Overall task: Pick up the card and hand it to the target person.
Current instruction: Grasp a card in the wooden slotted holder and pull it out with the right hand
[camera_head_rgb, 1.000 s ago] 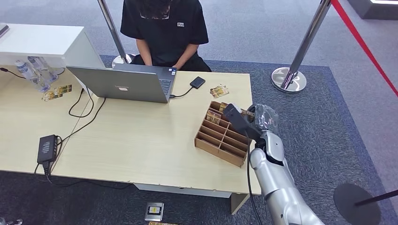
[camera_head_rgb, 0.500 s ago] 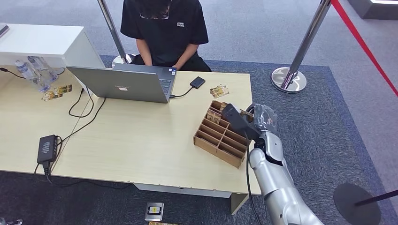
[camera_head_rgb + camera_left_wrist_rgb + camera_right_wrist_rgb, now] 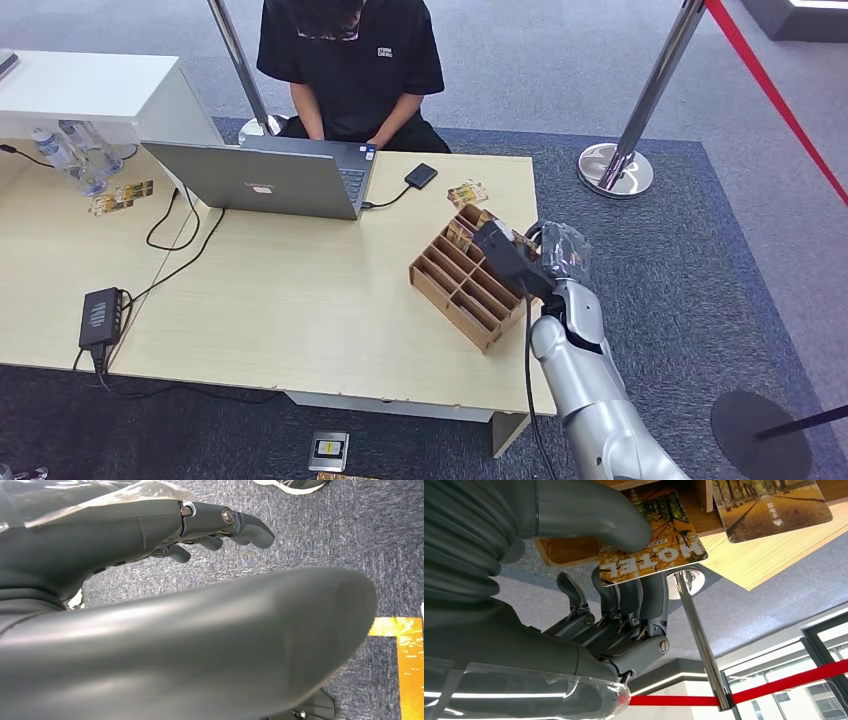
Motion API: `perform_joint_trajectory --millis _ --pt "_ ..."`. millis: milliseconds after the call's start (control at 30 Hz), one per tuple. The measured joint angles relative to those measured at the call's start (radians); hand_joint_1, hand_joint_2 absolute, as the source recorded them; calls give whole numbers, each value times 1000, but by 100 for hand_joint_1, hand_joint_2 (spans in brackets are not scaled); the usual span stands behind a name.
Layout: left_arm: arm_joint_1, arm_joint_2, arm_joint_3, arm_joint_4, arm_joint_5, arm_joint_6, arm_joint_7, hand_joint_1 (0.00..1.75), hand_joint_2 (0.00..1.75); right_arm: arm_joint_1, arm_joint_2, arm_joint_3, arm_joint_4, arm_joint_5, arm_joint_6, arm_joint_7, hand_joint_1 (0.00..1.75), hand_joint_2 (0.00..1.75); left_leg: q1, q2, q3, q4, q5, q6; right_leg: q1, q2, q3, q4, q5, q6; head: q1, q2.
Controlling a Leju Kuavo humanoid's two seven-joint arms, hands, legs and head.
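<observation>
In the right wrist view my right hand (image 3: pixel 624 605) pinches a hotel card (image 3: pixel 654 545) printed with autumn trees, thumb on its face and fingers behind it, at the edge of the wooden divider box (image 3: pixel 569 550). From the head view that hand (image 3: pixel 556 252) is at the far right corner of the box (image 3: pixel 462 285), which sits askew on the table. A second card (image 3: pixel 467 193) lies flat on the table beyond the box, and another, visible from the wrist, stands in the box. The person (image 3: pixel 350 60) in black sits behind the table. My left hand (image 3: pixel 220 527) hangs over the carpet, holding nothing.
An open laptop (image 3: pixel 270 178) stands at the table's (image 3: pixel 300 300) far side with a small black device (image 3: pixel 421 176) cabled to it. A power adapter (image 3: pixel 100 315) lies near the front left. A stanchion base (image 3: pixel 615 170) stands on the carpet right of the table.
The divider box has swung round on the table, its near end sliding left and its far corner shifting towards the back. My right hand stays at that corner with the card.
</observation>
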Motion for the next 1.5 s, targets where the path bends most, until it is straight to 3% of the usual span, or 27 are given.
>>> perform_joint_trajectory --millis 500,733,1167,1500 --pt "0 0 0 0 -1 0 0 0 0 23 2 0 -51 7 -1 0 135 175 0 0 -3 0 0 0 0 0 -3 0 0 0 0 0" --pt "0 0 0 0 -1 0 0 0 0 42 9 3 -121 15 11 1 126 175 0 0 -3 0 0 0 0 0 -3 0 0 0 0 0" --pt "0 0 0 0 0 2 0 0 0 61 17 23 -182 10 13 -16 159 175 0 0 -3 0 0 0 0 0 -3 0 0 0 0 0" --pt "-1 0 0 0 6 3 -1 0 0 75 34 75 -273 -151 101 -119 150 175 0 0 -3 0 0 0 0 0 -3 0 0 0 0 0"
